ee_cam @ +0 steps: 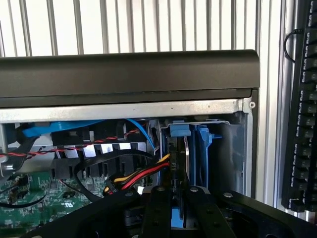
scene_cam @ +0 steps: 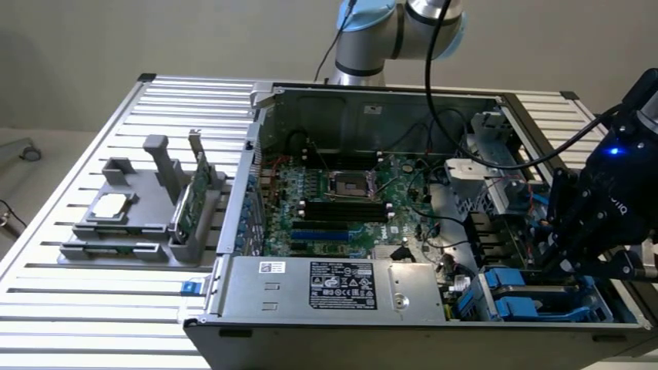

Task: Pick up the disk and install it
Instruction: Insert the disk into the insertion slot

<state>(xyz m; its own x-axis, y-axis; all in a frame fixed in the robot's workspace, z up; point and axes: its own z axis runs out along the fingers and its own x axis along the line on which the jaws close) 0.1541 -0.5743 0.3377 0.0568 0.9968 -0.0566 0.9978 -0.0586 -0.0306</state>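
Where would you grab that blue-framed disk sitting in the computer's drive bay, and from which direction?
The disk stands on edge in the bay at the case's corner, so only its narrow upper edge and the blue carrier rails are exposed. I would pinch across that thin edge, coming straight down from the open side of the case, where the gripper is lined up.

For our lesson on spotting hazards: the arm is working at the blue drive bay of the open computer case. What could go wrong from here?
1. The red, yellow and black cables run right beside the blue bay; the pincer might snag or pinch them.
2. The disk stands edge-on between the blue rails; if tilted, it may jam.
3. The case wall stands close, so the pincer could strike it.
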